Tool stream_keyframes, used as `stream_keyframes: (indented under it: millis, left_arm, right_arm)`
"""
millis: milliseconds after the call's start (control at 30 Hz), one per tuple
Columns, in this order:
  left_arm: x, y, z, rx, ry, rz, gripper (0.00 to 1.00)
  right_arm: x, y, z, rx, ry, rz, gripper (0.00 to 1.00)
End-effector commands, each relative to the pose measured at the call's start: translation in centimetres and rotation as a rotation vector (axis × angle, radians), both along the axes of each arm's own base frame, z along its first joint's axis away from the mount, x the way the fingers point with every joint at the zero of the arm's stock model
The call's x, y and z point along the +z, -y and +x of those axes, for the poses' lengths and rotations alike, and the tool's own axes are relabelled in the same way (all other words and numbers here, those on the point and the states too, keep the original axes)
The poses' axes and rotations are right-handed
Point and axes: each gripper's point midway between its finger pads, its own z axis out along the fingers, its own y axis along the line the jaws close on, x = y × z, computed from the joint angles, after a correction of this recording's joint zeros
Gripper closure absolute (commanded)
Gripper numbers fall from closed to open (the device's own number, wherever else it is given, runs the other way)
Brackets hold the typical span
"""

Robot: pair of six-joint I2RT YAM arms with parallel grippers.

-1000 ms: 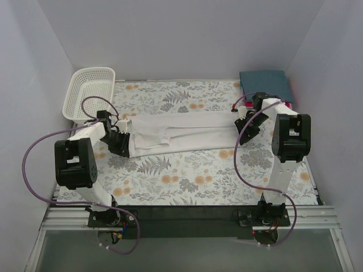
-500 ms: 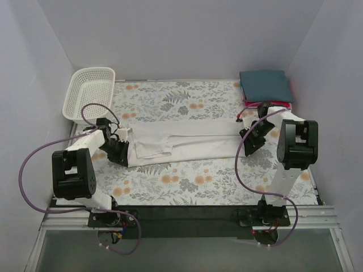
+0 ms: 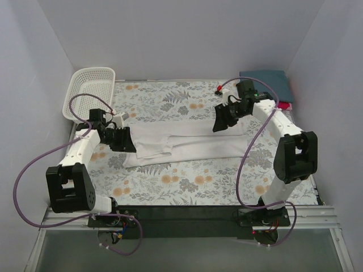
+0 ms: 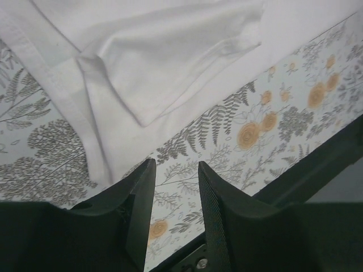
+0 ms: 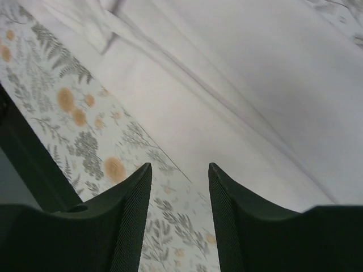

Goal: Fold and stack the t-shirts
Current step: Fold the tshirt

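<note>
A white t-shirt (image 3: 187, 141) lies folded into a long flat strip across the middle of the floral table cloth (image 3: 187, 175). It fills the top of the left wrist view (image 4: 170, 51) and of the right wrist view (image 5: 238, 85). My left gripper (image 3: 126, 140) hovers at the strip's left end, open and empty (image 4: 177, 170). My right gripper (image 3: 221, 120) hovers above the strip's right part, open and empty (image 5: 180, 173). A folded dark teal shirt (image 3: 266, 79) lies on a red one (image 3: 282, 105) at the back right corner.
A white mesh basket (image 3: 89, 92) stands at the back left. Purple cables loop from both arms. White walls close in the table on three sides. The dark front rail (image 3: 187, 214) runs along the near edge.
Both grippers have let go of the shirt's ends. The right arm has lifted and swung left over the strip. The left gripper has shifted slightly right. The shirt lies still.
</note>
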Motion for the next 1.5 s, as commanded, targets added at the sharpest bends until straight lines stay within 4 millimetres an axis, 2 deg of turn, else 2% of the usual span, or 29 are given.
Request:
stream_keyframes:
  millis: [0,33,67,100,133,167,233,267,333,433,533,767,900,1233,1367,1467]
  left_arm:
    - [0.5,2.4,0.1,0.082,-0.053,-0.167,0.65]
    - [0.7,2.6,0.6,0.111,-0.052,-0.183,0.65]
    - [0.4,2.7,0.5,0.125,-0.065,-0.195,0.65]
    - [0.4,3.0,0.6,0.121,-0.063,-0.200,0.65]
    - [0.0,2.9,0.9,0.139,-0.074,-0.186,0.65]
    - [-0.4,2.9,0.9,0.140,-0.086,-0.182,0.65]
    - [-1.4,2.9,1.0,0.155,-0.125,-0.170,0.65]
    - [-1.8,2.7,1.0,0.173,-0.146,-0.163,0.65]
    - [-2.7,2.7,0.9,0.200,-0.198,-0.162,0.65]
    - [-4.1,2.3,1.0,0.235,-0.239,-0.131,0.65]
    - [-5.3,2.0,0.7,0.259,-0.283,-0.111,0.65]
    - [-6.7,1.6,0.7,0.297,-0.323,-0.083,0.64]
    - [-6.9,1.5,0.7,0.302,-0.326,-0.082,0.64]
    - [-7.9,1.6,0.8,0.305,-0.355,-0.080,0.66]
    - [-8.1,1.8,1.0,0.297,-0.375,-0.095,0.74]
    - [-7.6,2.0,1.3,0.286,-0.364,-0.104,0.86]
  right_arm:
    - [-0.1,-6.8,-1.1,0.007,-0.103,0.187,0.49]
    - [-0.1,-8.0,-1.3,-0.031,-0.147,0.214,0.50]
    - [0.1,-9.3,-0.8,-0.029,-0.116,0.249,0.50]
    - [-0.7,-11.0,-2.0,-0.013,-0.148,0.258,0.51]
    - [-0.7,-12.3,-1.6,-0.005,-0.126,0.286,0.51]
    - [-1.0,-13.9,-2.5,-0.007,-0.165,0.291,0.52]
    - [-1.3,-15.8,-3.0,0.009,-0.177,0.298,0.52]
    - [-2.2,-17.3,-3.7,0.016,-0.210,0.293,0.52]
    - [-2.7,-18.7,-4.1,0.026,-0.236,0.291,0.52]
    - [-5.1,-20.4,-5.0,0.026,-0.309,0.266,0.52]
    - [-6.7,-21.4,-5.6,0.023,-0.356,0.249,0.52]
    - [-8.4,-23.6,-6.9,0.057,-0.392,0.228,0.51]
    - [-8.9,-24.3,-6.5,0.056,-0.395,0.225,0.50]
    - [-9.9,-24.3,-6.3,0.043,-0.403,0.207,0.51]
    - [-9.8,-24.3,-6.2,0.050,-0.398,0.210,0.55]
    - [-9.2,-24.4,-6.2,0.064,-0.389,0.222,0.69]
